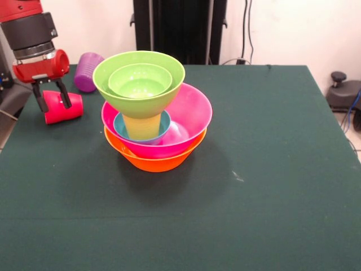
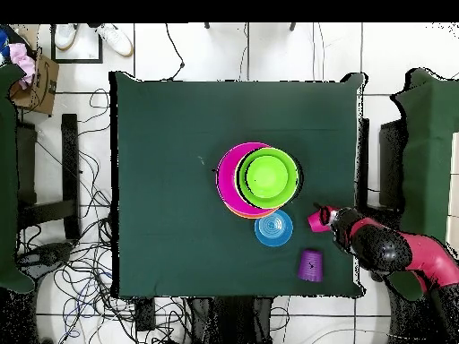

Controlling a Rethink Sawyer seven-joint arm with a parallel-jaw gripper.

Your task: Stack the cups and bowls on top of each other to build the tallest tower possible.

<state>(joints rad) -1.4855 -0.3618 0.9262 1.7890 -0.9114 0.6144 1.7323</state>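
A dark green cloth-covered table (image 1: 271, 169) fills the lower part of the front view, its near stretch bare apart from a small pale fleck right of centre. Just left of the middle stands the tower (image 1: 153, 107): a large orange bowl (image 1: 152, 161) at the bottom, a large pink bowl (image 1: 189, 127) nested in it, a small blue bowl (image 1: 121, 127) sitting inside the pink one, a yellow cup (image 1: 141, 125) standing in that, and a medium green bowl (image 1: 107, 76) perched on the cup with a small green bowl (image 1: 140, 80) inside it. In the overhead view another blue bowl (image 2: 273, 227) appears just below the tower, close to its edge; the front view does not show it there. Farther back, at the upper left of the front view, the red cup (image 1: 66, 107) lies on its side at the table's edge, and the gripper (image 1: 52, 97) straddles its open end with its two dark fingers (image 1: 63, 93) spread to either side of it, touching or nearly so. Beyond that, the purple cup (image 1: 88, 71) also lies tipped over near the table's back edge. Behind the table a black column rises against a white wall, with cables trailing down, and a dark chair base sits on the pale tiled floor at the far right. The overhead view shows tangled cables on the floor at the lower left and a person's white shoes (image 2: 90, 36) at the top left.
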